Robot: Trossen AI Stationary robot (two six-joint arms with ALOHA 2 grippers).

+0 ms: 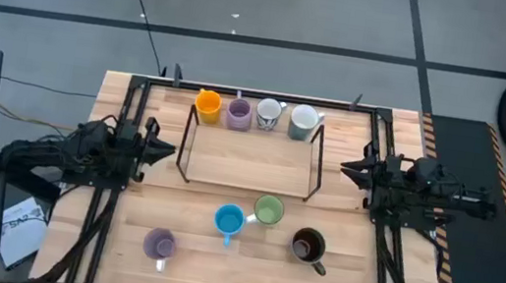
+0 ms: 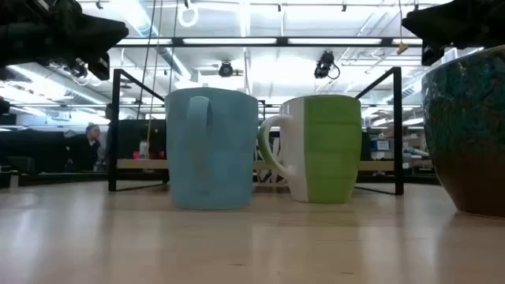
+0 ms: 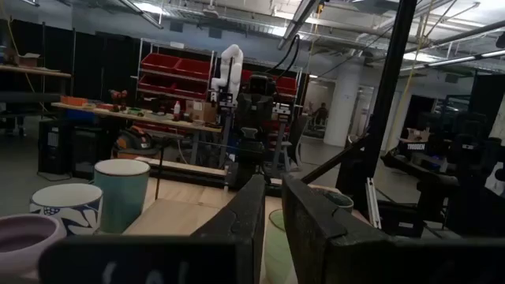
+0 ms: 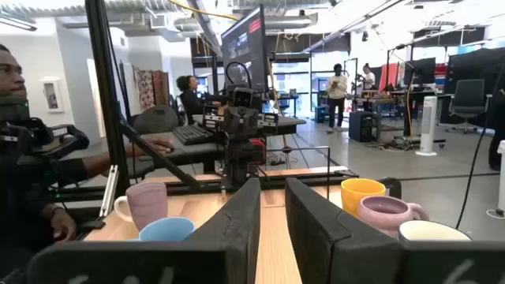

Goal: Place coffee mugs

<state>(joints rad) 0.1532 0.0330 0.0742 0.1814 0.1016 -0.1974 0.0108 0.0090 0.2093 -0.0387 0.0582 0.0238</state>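
Four mugs wait near you: the lavender mug (image 1: 159,243) at 7 o'clock of the table, the blue mug (image 1: 229,221), green mug (image 1: 268,210) and dark brown mug (image 1: 308,246) toward 5 o'clock. Four more sit behind the black wire rack (image 1: 252,147) at 12 o'clock. Both grippers hang empty, the left gripper (image 1: 161,148) at 9 o'clock and the right gripper (image 1: 348,172) at 3 o'clock, each with a narrow gap between its fingers. Spread the fingers first, then grasp a rim squarely. The high and low views show the blue and green mugs nearly touching, so mind the neighbour.
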